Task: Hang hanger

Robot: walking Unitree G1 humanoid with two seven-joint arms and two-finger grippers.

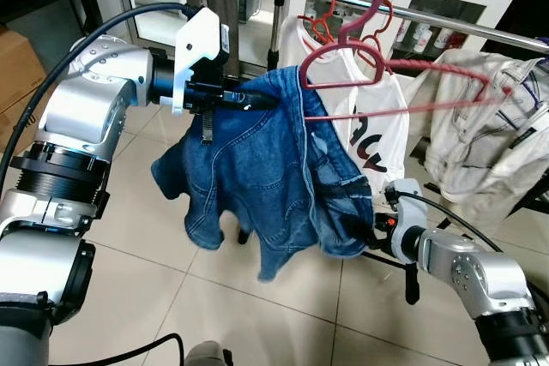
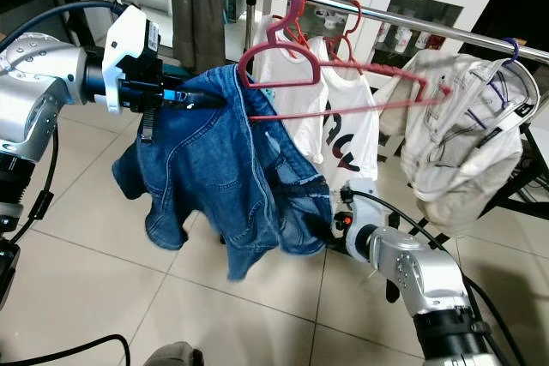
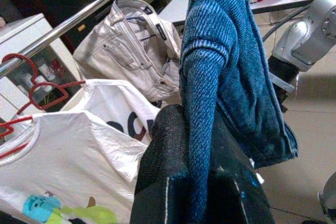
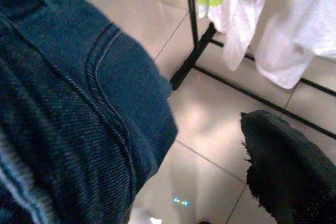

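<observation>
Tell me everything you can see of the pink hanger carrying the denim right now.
The pink hanger looks like thin plastic: a curved hook on top, sloping shoulders, a straight bottom bar. Its hook is up near the metal rail; whether it is hooked over I cannot tell. One shoulder is buried in the blue denim garment, the other end juts bare toward the beige clothes. The left gripper pinches the denim beside it.

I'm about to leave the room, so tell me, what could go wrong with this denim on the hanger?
The jeans are bunched at one end of the pink hanger, so they may slide off or tip it. The left gripper pinches only a fold of denim, which could slip. The hook isn't on the rail yet.
</observation>
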